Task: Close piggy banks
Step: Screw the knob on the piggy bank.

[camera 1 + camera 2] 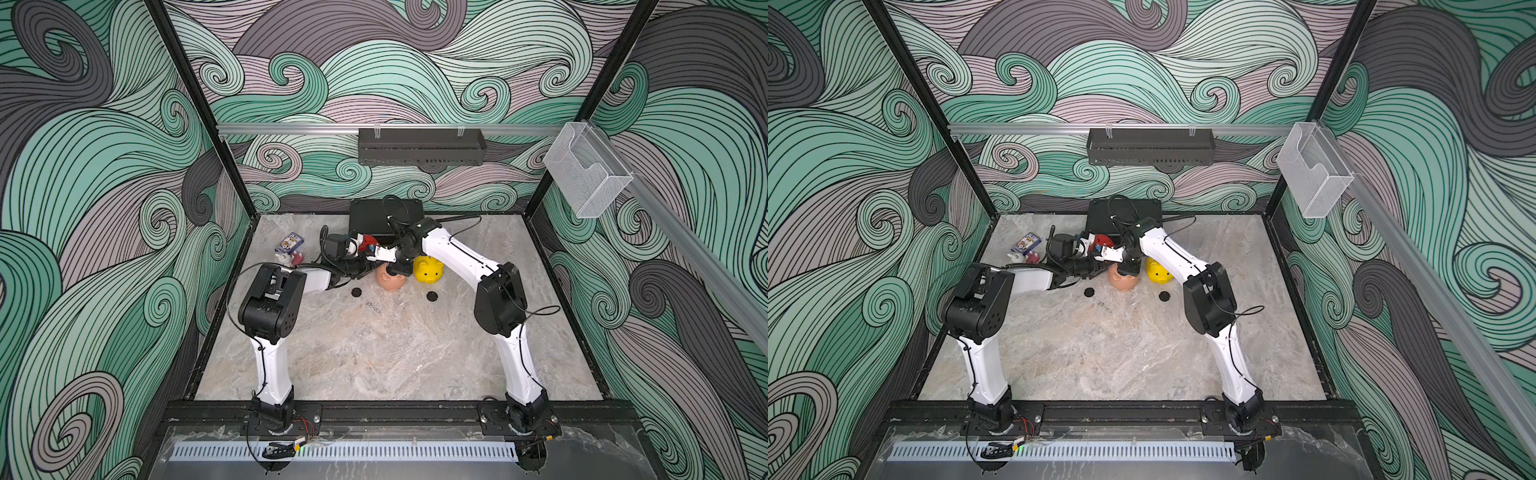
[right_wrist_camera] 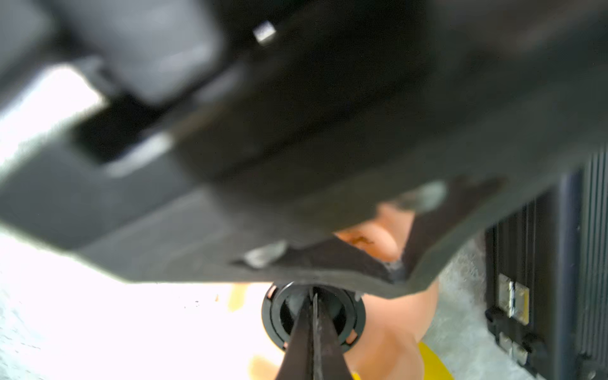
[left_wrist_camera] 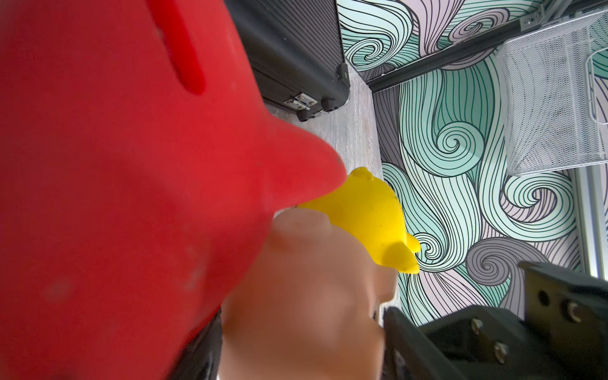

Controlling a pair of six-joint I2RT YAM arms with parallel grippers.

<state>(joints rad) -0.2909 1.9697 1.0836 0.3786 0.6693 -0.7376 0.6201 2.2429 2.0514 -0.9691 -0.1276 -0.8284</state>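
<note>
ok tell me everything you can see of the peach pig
The peach pig looks like smooth glossy plastic and lies tipped on the marble table, beside the yellow pig. The right gripper, shut on a black plug, holds that plug against its upturned side. Whether it is seated cannot be told.

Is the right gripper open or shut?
Shut. The right wrist view shows the right gripper with fingers together, no gap, tips in the black plug at the peach pig.
</note>
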